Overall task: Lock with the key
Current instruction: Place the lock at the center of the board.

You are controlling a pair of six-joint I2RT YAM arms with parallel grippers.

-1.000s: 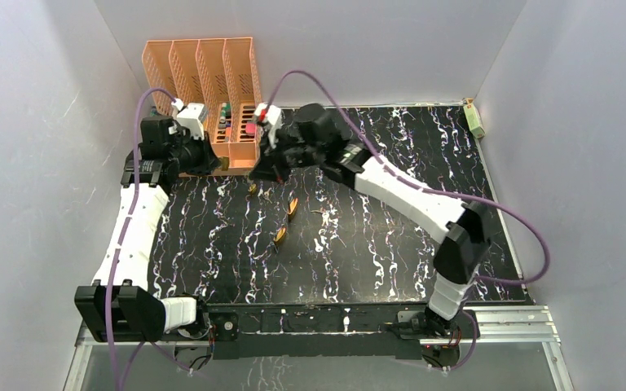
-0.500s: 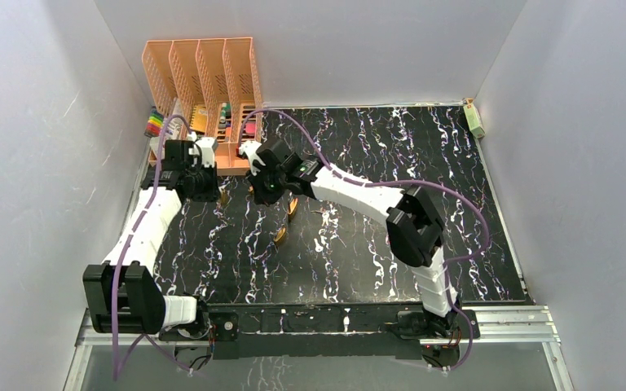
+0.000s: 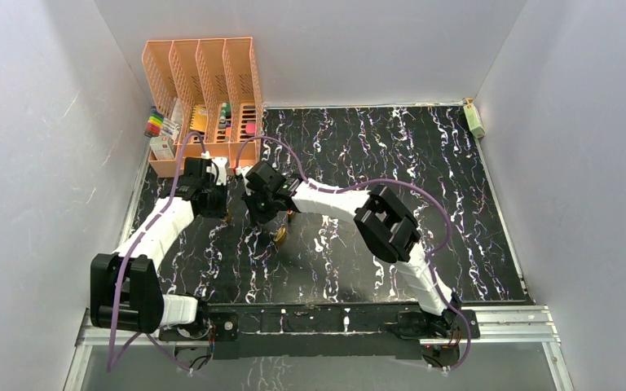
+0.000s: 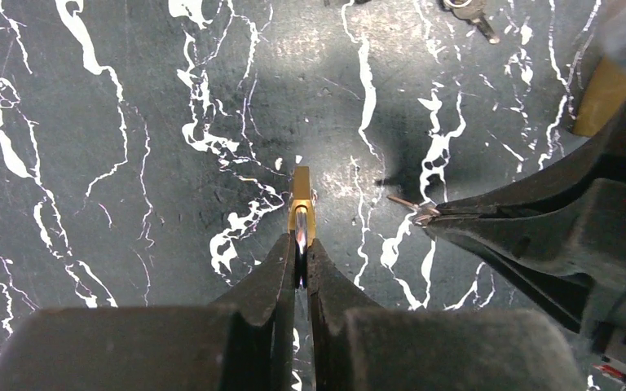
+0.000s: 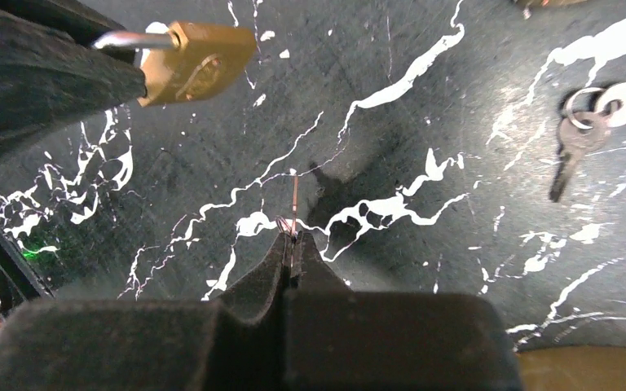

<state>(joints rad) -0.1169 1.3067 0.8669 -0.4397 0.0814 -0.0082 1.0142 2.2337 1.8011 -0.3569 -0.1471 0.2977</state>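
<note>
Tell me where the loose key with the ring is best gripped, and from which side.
Grip the loose key by its round head, probably from straight above, pinching its two edges: it lies flat on the table, and its blade must stay free.

White arm links (image 3: 151, 232), black joints (image 3: 385, 221), purple cables (image 3: 111, 346) (looped loosely); black tapered gripper fingers (image 4: 269, 269).
</note>
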